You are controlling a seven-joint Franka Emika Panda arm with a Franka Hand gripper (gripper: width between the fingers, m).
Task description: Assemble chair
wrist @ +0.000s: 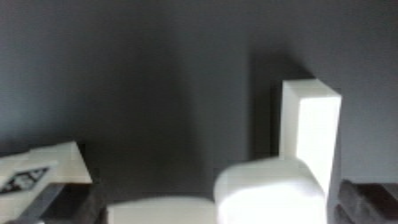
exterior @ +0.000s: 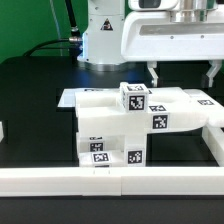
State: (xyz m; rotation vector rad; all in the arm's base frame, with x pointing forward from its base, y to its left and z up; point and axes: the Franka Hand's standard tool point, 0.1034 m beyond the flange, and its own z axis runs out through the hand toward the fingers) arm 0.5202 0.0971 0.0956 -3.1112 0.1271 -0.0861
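The chair's white tagged parts sit grouped mid-table in the exterior view: a low block [exterior: 108, 142] with tags on its front, a small tagged cube [exterior: 133, 97] on top, and a long piece [exterior: 182, 106] reaching toward the exterior view's right. My gripper [exterior: 182, 72] hangs above that long piece, apart from it, open, with nothing between its fingers [exterior: 152, 72]. The wrist view is blurred. It shows an upright white part [wrist: 311, 125], a rounded white part [wrist: 267, 190] and a flat white block [wrist: 169, 210] close below.
A flat white sheet [exterior: 72, 97] lies behind the parts at the exterior view's left. Long white border rails run along the front [exterior: 100, 180] and the right side [exterior: 214, 140]. The robot's white base [exterior: 100, 35] stands at the back. A tagged white corner [wrist: 36, 170] shows in the wrist view.
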